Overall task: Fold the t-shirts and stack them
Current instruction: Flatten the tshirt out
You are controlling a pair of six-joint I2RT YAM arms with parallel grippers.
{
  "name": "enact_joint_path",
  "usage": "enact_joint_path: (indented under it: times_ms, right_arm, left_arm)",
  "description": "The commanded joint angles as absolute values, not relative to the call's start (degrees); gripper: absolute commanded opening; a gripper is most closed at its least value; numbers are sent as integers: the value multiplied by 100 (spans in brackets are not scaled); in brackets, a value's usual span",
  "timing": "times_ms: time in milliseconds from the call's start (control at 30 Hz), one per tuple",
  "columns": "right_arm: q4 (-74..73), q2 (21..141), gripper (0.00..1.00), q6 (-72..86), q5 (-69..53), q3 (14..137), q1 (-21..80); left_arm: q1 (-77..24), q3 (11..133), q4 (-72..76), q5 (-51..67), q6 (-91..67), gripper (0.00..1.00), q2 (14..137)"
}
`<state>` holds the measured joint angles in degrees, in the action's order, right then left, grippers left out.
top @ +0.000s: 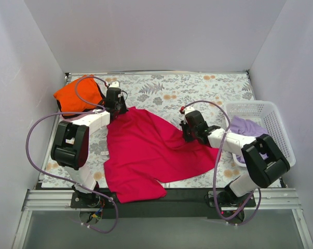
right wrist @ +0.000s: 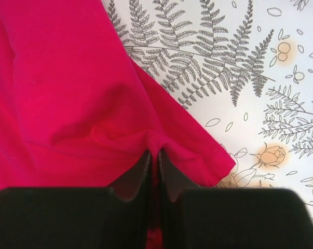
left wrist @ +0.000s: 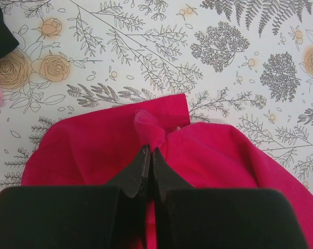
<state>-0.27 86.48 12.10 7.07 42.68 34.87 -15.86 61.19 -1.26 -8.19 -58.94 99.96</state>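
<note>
A crimson-magenta t-shirt (top: 146,150) lies spread and rumpled across the middle of the floral table. My left gripper (top: 116,108) sits at its far left corner. In the left wrist view this gripper (left wrist: 150,150) is shut on a pinched fold of the crimson cloth (left wrist: 94,155) by a hem. My right gripper (top: 187,136) is at the shirt's right edge. The right wrist view shows it (right wrist: 157,153) shut on a pucker of crimson fabric (right wrist: 68,104) near a stitched hem corner. A bright orange t-shirt (top: 73,98) lies bunched at the back left. A lavender t-shirt (top: 247,127) rests in the basket.
A white lattice basket (top: 273,111) stands at the right edge, beside the right arm. Grey walls close in the table on three sides. A black strip (top: 187,194) runs along the near edge, and the crimson shirt's lower part drapes onto it.
</note>
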Motion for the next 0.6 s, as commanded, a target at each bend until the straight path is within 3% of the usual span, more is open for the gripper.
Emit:
enact_joint_path:
  times_ms: [0, 267, 567]
  right_arm:
    - [9, 8535, 4, 1152, 992, 4596, 3463]
    - [-150, 6982, 1, 853, 2091, 4606, 3454]
    - [-53, 6828, 1, 1107, 476, 3507, 3910]
  left_arm:
    - [-1573, 6073, -79, -958, -5862, 0, 9650]
    - [-1573, 6047, -70, -1178, -5854, 0, 9633]
    - [-1573, 6047, -79, -1108, -5845, 0, 9721]
